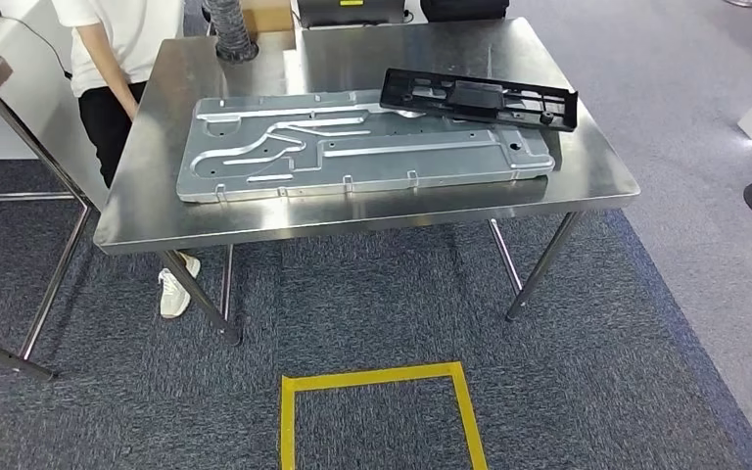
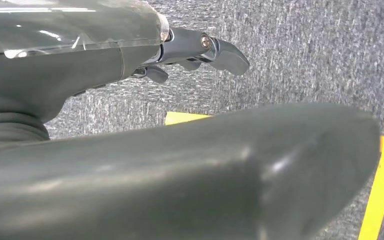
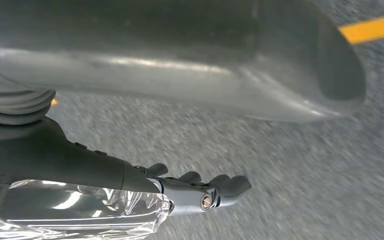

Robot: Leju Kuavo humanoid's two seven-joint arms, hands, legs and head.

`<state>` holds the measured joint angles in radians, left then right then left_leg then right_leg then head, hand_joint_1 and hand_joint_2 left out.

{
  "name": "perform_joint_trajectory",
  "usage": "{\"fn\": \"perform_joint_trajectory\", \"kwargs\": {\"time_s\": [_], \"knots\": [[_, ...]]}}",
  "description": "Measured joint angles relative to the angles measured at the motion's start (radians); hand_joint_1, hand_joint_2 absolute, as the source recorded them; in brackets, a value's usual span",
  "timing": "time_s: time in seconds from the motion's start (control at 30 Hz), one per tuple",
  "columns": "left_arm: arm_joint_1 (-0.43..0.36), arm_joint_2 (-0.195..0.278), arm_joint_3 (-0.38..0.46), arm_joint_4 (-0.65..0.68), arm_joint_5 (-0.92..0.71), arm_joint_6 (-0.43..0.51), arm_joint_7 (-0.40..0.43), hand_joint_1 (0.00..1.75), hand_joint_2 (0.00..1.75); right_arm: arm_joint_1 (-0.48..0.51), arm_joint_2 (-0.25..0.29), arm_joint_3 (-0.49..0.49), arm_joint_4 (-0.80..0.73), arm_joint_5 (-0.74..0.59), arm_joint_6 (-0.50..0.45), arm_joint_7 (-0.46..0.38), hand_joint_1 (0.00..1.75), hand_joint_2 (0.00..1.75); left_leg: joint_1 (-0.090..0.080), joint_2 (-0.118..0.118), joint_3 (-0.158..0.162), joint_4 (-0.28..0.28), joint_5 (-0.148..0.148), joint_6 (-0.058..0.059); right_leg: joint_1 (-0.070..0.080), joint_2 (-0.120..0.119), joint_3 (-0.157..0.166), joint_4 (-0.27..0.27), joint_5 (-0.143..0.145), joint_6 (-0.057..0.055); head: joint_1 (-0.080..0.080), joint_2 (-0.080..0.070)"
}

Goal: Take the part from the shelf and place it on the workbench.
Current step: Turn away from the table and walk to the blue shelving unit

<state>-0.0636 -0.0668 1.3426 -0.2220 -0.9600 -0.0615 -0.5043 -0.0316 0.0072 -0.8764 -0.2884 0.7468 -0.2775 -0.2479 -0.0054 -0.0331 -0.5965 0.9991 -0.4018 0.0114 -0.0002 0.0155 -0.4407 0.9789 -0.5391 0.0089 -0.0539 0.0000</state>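
Grey carpet [image 1: 372,304] with a yellow taped square [image 1: 377,416] lies before the steel counter [image 1: 147,211] — on it, a long black plastic part [image 1: 480,98] overlaps a ribbed silver metal panel [image 1: 362,147]. Left hand [image 2: 190,52] and right hand [image 3: 195,192] hang over carpet, fingers apart, holding nothing.

The head view is evenly and brightly lit from overhead, and sharp across the frame. The steel workbench [image 1: 137,211] carries a soft sheen, with pale glare in the upper middle of the frame; faint shadows fall on the carpet [image 1: 382,294] beneath it. In the left wrist view the thumb [image 2: 180,170] fills the lower frame, out of focus, with dull highlights. The right wrist view is motion-blurred: the carpet [image 3: 280,150] streaks, and plastic wrap [image 3: 80,210] at lower left glares white.
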Motion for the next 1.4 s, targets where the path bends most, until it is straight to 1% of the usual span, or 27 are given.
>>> {"fn": "perform_joint_trajectory", "kwargs": {"time_s": [0.07,0.1,0.17,0.23,0.27,0.3,0.33,0.4,0.47,0.5,0.57,0.63,0.7,0.77,0.8,0.83,0.87,0.9,0.93,0.97,1.03,1.1,1.17,1.2,1.27,1.33,1.4], "knots": [[0.001,0.000,-0.001,0.000,-0.005,-0.001,0.000,0.00,0.00,-0.002,0.000,0.003,0.016,0.009,0.013,0.038,0.00,0.00,0.004,-0.001,-0.008,0.001,0.011,-0.012,0.002,-0.004,-0.007,-0.015,0.011,-0.011,0.000,0.000],[0.001,0.001,-0.001,0.000,-0.006,-0.002,0.000,0.00,0.00,-0.002,0.000,0.004,0.023,0.013,0.017,0.052,0.00,0.00,0.006,0.002,-0.016,0.011,-0.004,-0.016,0.001,-0.008,-0.016,-0.017,0.022,-0.018,0.000,0.000],[0.002,0.000,-0.002,0.000,-0.009,-0.003,0.001,0.00,0.00,-0.001,0.000,0.008,0.033,0.024,0.025,0.070,0.00,0.00,0.010,0.012,-0.042,0.083,-0.091,-0.023,-0.002,-0.017,-0.042,-0.020,0.048,-0.031,0.000,0.000],[-0.002,0.000,-0.004,0.000,-0.013,-0.004,0.003,0.00,0.00,0.001,0.001,0.015,0.043,0.038,0.035,0.084,0.00,0.00,0.013,0.019,-0.070,0.208,-0.188,-0.031,0.001,-0.023,-0.075,-0.017,0.072,-0.035,0.000,0.000],[-0.003,0.000,-0.004,0.000,-0.014,-0.005,0.003,0.00,0.00,0.001,0.002,0.018,0.047,0.043,0.041,0.090,0.00,0.00,0.014,0.020,-0.073,0.260,-0.202,-0.034,0.002,-0.027,-0.094,-0.014,0.084,-0.034,0.000,0.000],[-0.004,0.000,-0.005,0.000,-0.016,-0.006,0.003,0.00,0.00,0.000,0.004,0.021,0.051,0.047,0.046,0.095,0.00,0.00,0.014,0.021,-0.065,0.289,-0.190,-0.037,0.002,-0.030,-0.114,-0.010,0.097,-0.033,0.000,0.000],[-0.005,0.000,-0.005,0.000,-0.018,-0.006,0.003,0.00,0.00,0.000,0.006,0.024,0.054,0.050,0.051,0.100,0.00,0.00,0.015,0.022,-0.041,0.286,-0.158,-0.038,0.002,-0.032,-0.135,-0.004,0.108,-0.030,0.000,0.000],[-0.008,0.000,-0.006,0.000,-0.022,-0.007,0.003,0.00,0.00,0.000,0.010,0.030,0.060,0.058,0.059,0.111,0.00,0.00,0.015,0.026,0.054,0.186,-0.109,-0.039,0.001,-0.035,-0.176,0.014,0.128,-0.022,0.000,0.000],[-0.012,0.000,-0.007,0.000,-0.024,-0.008,0.003,0.00,0.00,-0.001,0.013,0.035,0.063,0.067,0.065,0.119,0.00,0.00,0.013,0.029,0.146,0.062,-0.124,-0.038,0.002,-0.035,-0.199,0.029,0.138,-0.015,0.000,0.000],[-0.013,0.000,-0.007,0.000,-0.024,-0.008,0.003,0.00,0.00,-0.001,0.014,0.036,0.064,0.069,0.066,0.121,0.00,0.00,0.012,0.030,0.170,0.027,-0.140,-0.038,0.003,-0.035,-0.203,0.032,0.140,-0.013,0.000,0.000],[-0.014,0.000,-0.007,0.000,-0.024,-0.008,0.003,0.00,0.00,-0.001,0.014,0.037,0.064,0.070,0.068,0.121,0.00,0.00,0.011,0.030,0.181,0.005,-0.147,-0.037,0.004,-0.035,-0.205,0.035,0.141,-0.012,0.000,0.000],[-0.016,0.000,-0.009,0.000,-0.025,-0.009,0.003,0.00,0.00,-0.001,0.016,0.041,0.065,0.075,0.071,0.121,0.00,0.00,0.008,0.029,0.188,-0.019,-0.158,-0.023,0.003,-0.037,-0.206,0.036,0.154,-0.005,0.000,0.000],[-0.017,-0.002,-0.012,0.000,-0.026,-0.010,0.002,0.00,0.00,0.000,0.021,0.047,0.069,0.083,0.075,0.120,0.00,0.00,0.008,0.034,0.167,-0.031,-0.141,0.005,-0.002,-0.033,-0.220,0.059,0.128,0.012,0.000,0.000],[-0.016,-0.003,-0.014,0.000,-0.028,-0.010,0.002,0.00,0.00,0.002,0.024,0.052,0.072,0.087,0.077,0.112,0.00,0.00,0.010,0.038,0.130,-0.033,-0.105,0.023,-0.007,-0.025,-0.245,0.149,0.026,0.028,0.000,0.000],[-0.016,-0.003,-0.014,0.000,-0.029,-0.010,0.002,0.00,0.00,0.002,0.024,0.053,0.073,0.088,0.078,0.107,0.00,0.00,0.009,0.038,0.114,-0.032,-0.092,0.025,-0.009,-0.025,-0.255,0.213,-0.023,0.033,0.000,0.000],[-0.016,-0.003,-0.014,0.000,-0.031,-0.010,0.002,0.00,0.00,0.002,0.024,0.054,0.073,0.089,0.078,0.103,0.00,0.00,0.008,0.038,0.097,-0.030,-0.080,0.024,-0.011,-0.024,-0.258,0.271,-0.047,0.037,0.000,0.000],[-0.016,-0.003,-0.015,0.000,-0.032,-0.010,0.002,0.00,0.00,0.001,0.024,0.054,0.073,0.090,0.078,0.099,0.00,0.00,0.007,0.039,0.079,-0.027,-0.067,0.023,-0.013,-0.024,-0.252,0.308,-0.044,0.039,0.000,0.000],[-0.016,-0.004,-0.015,0.000,-0.033,-0.010,0.002,0.00,0.00,0.001,0.024,0.054,0.073,0.092,0.079,0.096,0.00,0.00,0.007,0.039,0.061,-0.022,-0.056,0.021,-0.014,-0.024,-0.231,0.314,-0.020,0.040,0.000,0.000],[-0.016,-0.004,-0.015,0.000,-0.035,-0.010,0.002,0.00,0.00,0.000,0.024,0.054,0.073,0.094,0.079,0.093,0.00,0.00,0.007,0.039,0.042,-0.017,-0.045,0.018,-0.015,-0.024,-0.193,0.286,0.010,0.038,0.000,0.000],[-0.017,-0.004,-0.016,0.000,-0.036,-0.011,0.002,0.00,0.00,-0.001,0.024,0.054,0.073,0.095,0.079,0.091,0.00,0.00,0.007,0.038,0.027,-0.012,-0.035,0.015,-0.015,-0.021,-0.139,0.225,0.028,0.034,0.000,0.000],[-0.017,-0.007,-0.020,0.000,-0.039,-0.011,0.001,0.00,0.00,-0.002,0.023,0.054,0.073,0.096,0.078,0.086,0.00,0.00,0.005,0.037,0.006,-0.003,-0.018,0.007,-0.010,-0.016,-0.022,0.067,0.014,0.023,0.000,0.000],[-0.019,-0.010,-0.024,0.000,-0.042,-0.012,0.000,0.00,0.00,-0.004,0.022,0.054,0.073,0.097,0.075,0.080,0.00,0.00,0.005,0.037,-0.007,0.000,0.001,-0.004,-0.003,-0.014,0.028,-0.022,-0.012,0.012,0.000,0.000],[-0.018,-0.011,-0.025,0.000,-0.043,-0.012,-0.001,0.00,0.00,-0.002,0.022,0.054,0.073,0.098,0.073,0.076,0.00,0.00,0.008,0.037,-0.019,0.003,0.009,-0.016,-0.003,-0.017,0.017,-0.035,-0.003,-0.005,0.000,0.000],[-0.017,-0.012,-0.026,0.000,-0.043,-0.012,0.000,0.00,0.00,-0.001,0.022,0.054,0.073,0.099,0.072,0.075,0.00,0.00,0.010,0.036,-0.028,0.018,-0.010,-0.020,-0.003,-0.019,0.007,-0.036,0.007,-0.014,0.000,0.000],[-0.014,-0.013,-0.027,0.001,-0.043,-0.012,0.002,0.00,0.00,0.002,0.022,0.054,0.073,0.099,0.072,0.074,0.00,0.00,0.013,0.035,-0.056,0.102,-0.096,-0.025,-0.004,-0.025,-0.015,-0.039,0.028,-0.028,0.000,0.000],[-0.013,-0.015,-0.027,0.001,-0.042,-0.012,0.007,0.00,0.00,0.004,0.022,0.054,0.073,0.101,0.074,0.074,0.00,0.00,0.015,0.035,-0.087,0.228,-0.171,-0.030,0.001,-0.027,-0.040,-0.037,0.048,-0.031,0.000,0.000],[-0.012,-0.015,-0.027,0.001,-0.041,-0.010,0.014,0.00,0.00,0.004,0.022,0.054,0.073,0.102,0.081,0.075,0.00,0.00,0.016,0.035,-0.079,0.286,-0.159,-0.033,0.003,-0.028,-0.068,-0.031,0.066,-0.030,0.000,0.000]]}}
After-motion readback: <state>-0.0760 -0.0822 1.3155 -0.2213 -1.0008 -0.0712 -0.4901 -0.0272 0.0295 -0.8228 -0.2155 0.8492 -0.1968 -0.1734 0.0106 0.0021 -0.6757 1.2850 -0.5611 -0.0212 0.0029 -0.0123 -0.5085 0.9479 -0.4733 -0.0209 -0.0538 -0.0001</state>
